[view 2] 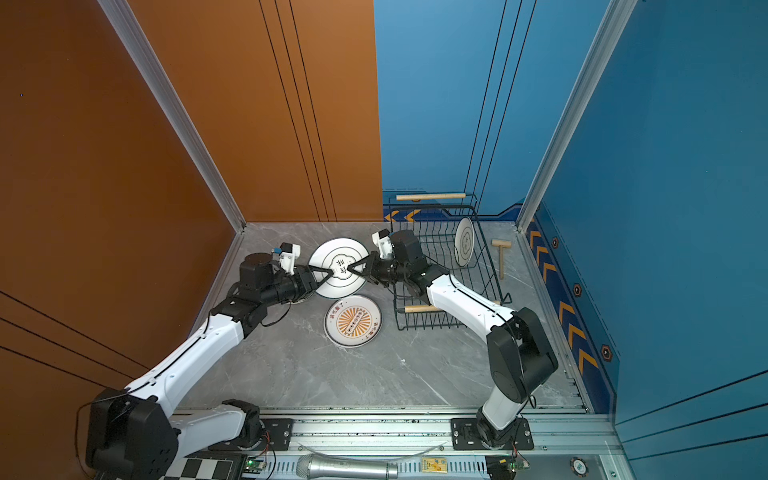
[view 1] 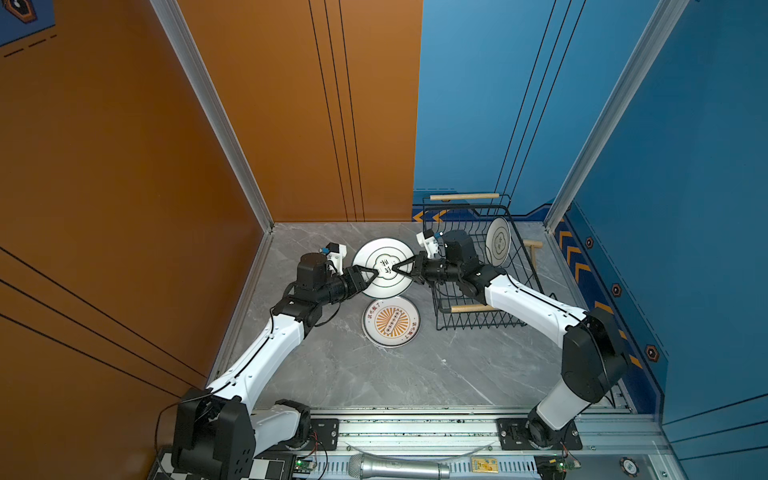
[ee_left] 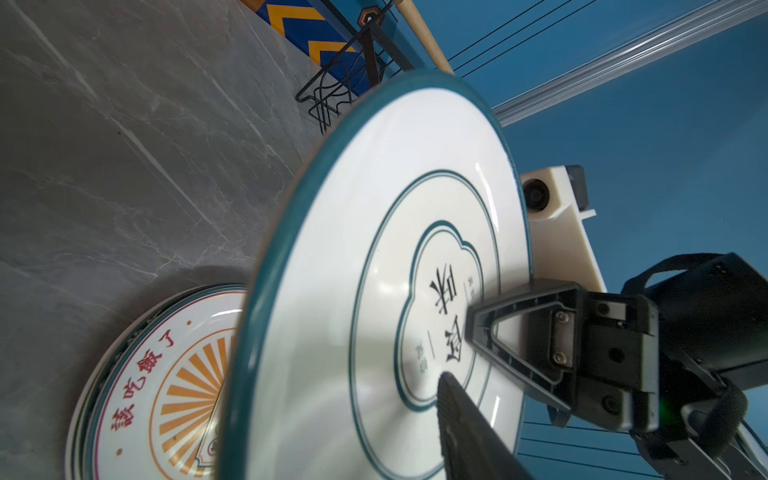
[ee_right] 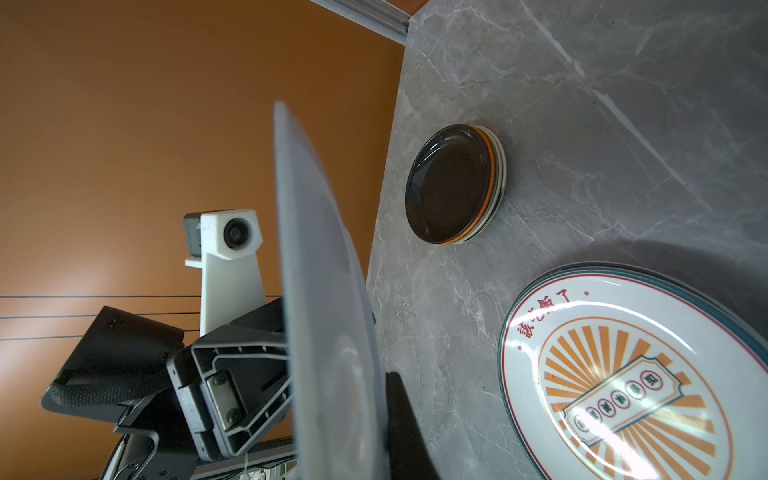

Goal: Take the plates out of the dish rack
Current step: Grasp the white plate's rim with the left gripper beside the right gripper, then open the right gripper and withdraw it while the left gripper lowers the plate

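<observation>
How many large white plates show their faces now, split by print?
Teal clover print: 2, the held plate and the rack plate standing in the dish rack.
Orange sunburst print: 1, the sunburst plate; plates under it are uncountable.
Total: 3

The arms (view 1: 266, 353) have white shells, black joints, thin cables; the right pincer (view 1: 395, 269) is black.

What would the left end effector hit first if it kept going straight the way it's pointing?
The white plate held off the table; the left end effector is at its centre. Just beyond, probably the right end effector, shut on that plate.
</observation>
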You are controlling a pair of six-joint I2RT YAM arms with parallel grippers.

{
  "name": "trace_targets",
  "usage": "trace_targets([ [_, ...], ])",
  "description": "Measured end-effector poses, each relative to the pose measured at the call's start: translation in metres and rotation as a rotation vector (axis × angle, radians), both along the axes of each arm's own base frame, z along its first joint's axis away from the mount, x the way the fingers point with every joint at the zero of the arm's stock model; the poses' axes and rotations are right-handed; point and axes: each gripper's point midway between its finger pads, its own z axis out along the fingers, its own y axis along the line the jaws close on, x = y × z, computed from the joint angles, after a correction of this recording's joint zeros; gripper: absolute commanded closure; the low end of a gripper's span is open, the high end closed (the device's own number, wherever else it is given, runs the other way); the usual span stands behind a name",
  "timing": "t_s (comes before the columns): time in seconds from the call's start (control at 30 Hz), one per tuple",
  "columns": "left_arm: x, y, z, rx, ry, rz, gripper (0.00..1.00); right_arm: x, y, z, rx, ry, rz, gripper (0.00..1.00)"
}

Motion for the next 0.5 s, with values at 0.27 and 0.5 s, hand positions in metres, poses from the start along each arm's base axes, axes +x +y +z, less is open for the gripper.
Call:
trace_targets([
  [0.27, 0.004, 0.004, 0.009, -0.064, 0.013, 0.021, 0.79, 0.004, -0.002, 0.005, 0.013, -0.005, -0.001, 0.94],
  [0.5, 0.006, 0.009, 0.01, -0.073, 0.025, 0.045, 0.89, 0.01, 0.005, 0.002, 0.011, -0.002, 0.015, 0.78],
])
